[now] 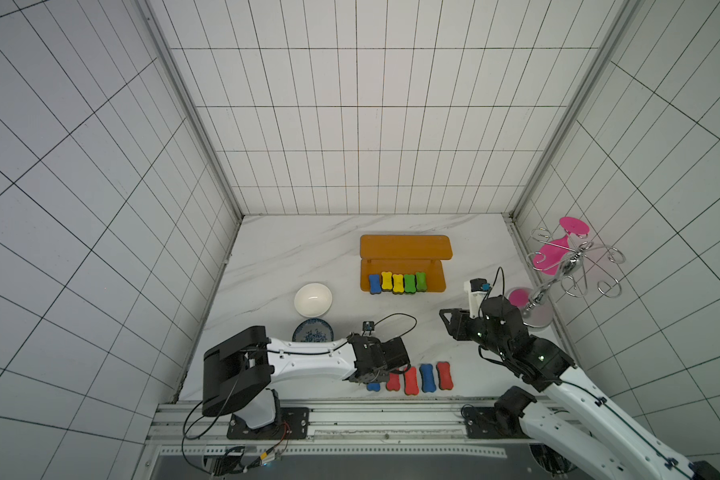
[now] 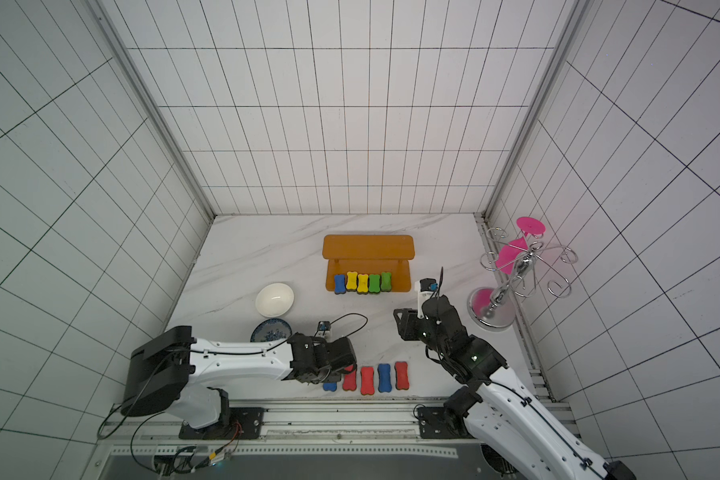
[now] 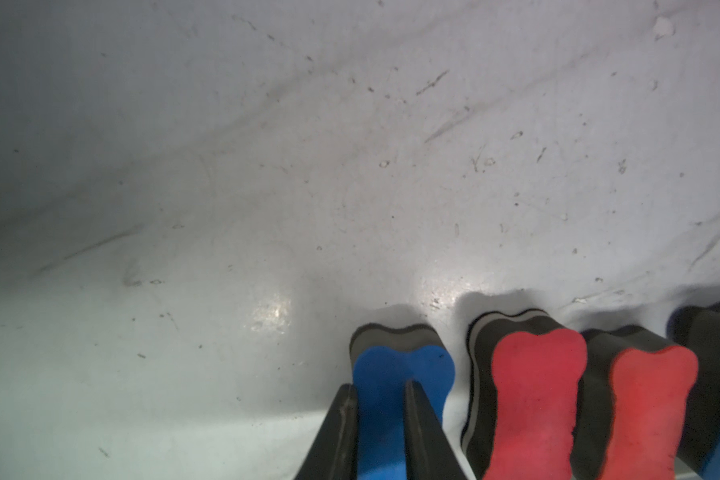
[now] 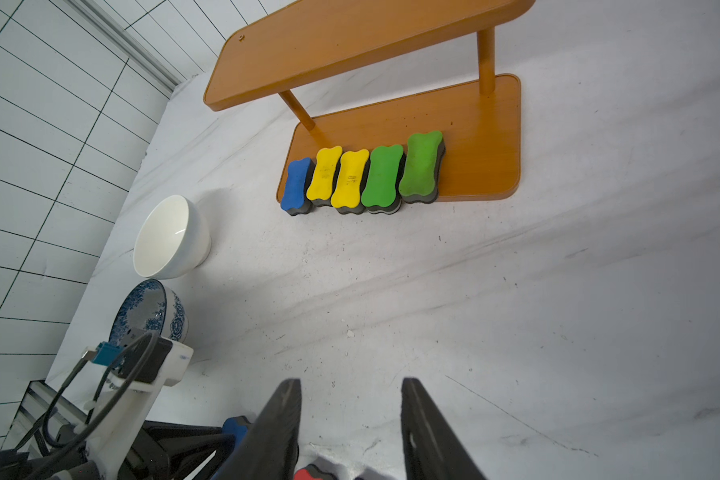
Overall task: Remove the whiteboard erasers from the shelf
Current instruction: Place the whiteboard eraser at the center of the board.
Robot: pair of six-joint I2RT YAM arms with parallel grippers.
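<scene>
**Reach favours my right side**

My left fingers (image 3: 422, 436) are part open just over a blue eraser (image 3: 395, 365) at the counter's (image 3: 267, 208) near edge, beside four others (image 1: 411, 380) lying there. My right fingers (image 4: 429, 436) hang apart and empty, nearer the shelf (image 4: 483, 137). Five erasers (image 4: 352, 178) sit on its lower board, ahead of them, side by side, long axes running front to back.
</scene>
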